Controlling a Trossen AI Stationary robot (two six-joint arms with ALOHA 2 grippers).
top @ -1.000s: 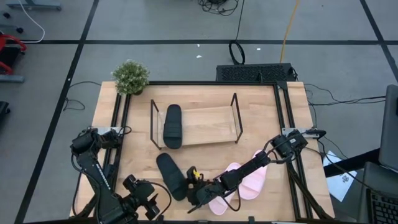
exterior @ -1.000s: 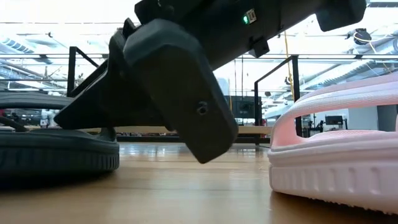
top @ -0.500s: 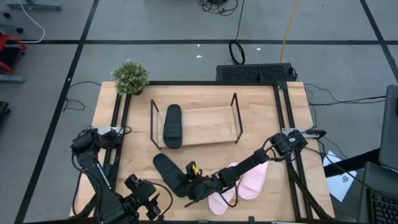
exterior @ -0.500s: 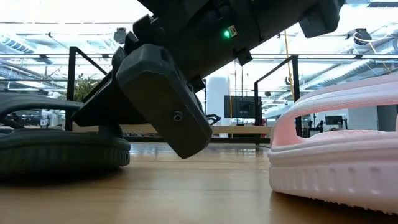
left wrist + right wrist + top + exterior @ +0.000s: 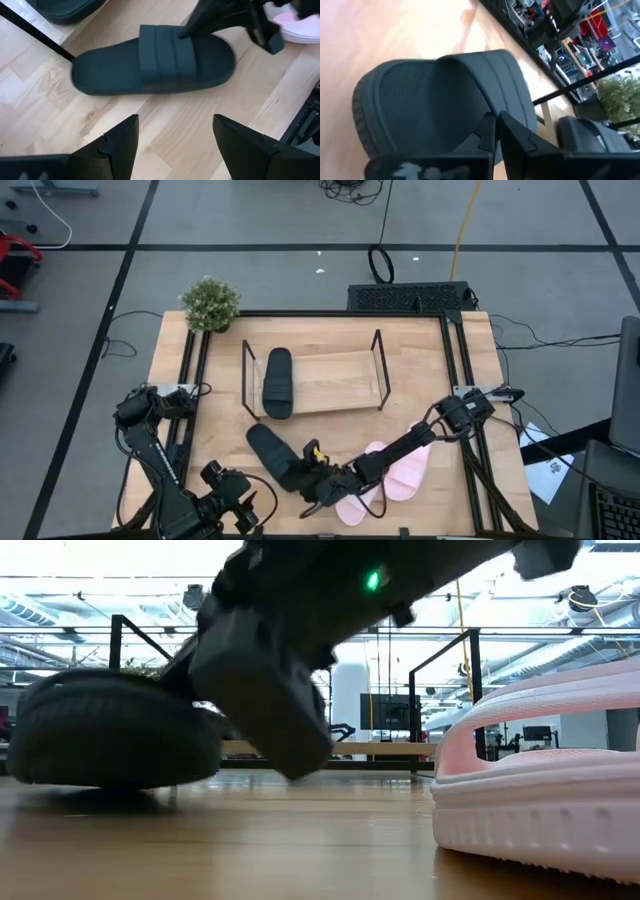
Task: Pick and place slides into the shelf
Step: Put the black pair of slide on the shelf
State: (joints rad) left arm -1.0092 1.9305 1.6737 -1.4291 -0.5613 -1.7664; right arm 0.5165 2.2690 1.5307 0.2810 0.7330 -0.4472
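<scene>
A light wooden table [image 5: 220, 380] fills the middle of the high view, set on a grey floor crossed by dark lines, with cables trailing at the upper edge and a black perforated box [image 5: 410, 297] against the table's far side. A small potted plant [image 5: 210, 303] stands at the table's upper left corner. The shelf [image 5: 314, 377], a black wire rack on a pale wood base, sits in the centre of the frame, and one black slide [image 5: 277, 382] lies in its left end. Below it, in the lower middle, the second black slide [image 5: 272, 457] rests outside the rack, and the right gripper [image 5: 305, 477] has its fingers clamped together on that slide's strap; the low view shows the slide's near end tipped up off the wood. The two pink slides [image 5: 390, 478] lie side by side to the lower right, under the right arm. The left gripper [image 5: 240, 512] waits at the lower left with its fingers spread apart, holding nothing. Beyond the table the low view shows a bright hall with railings and ceiling lights.
</scene>
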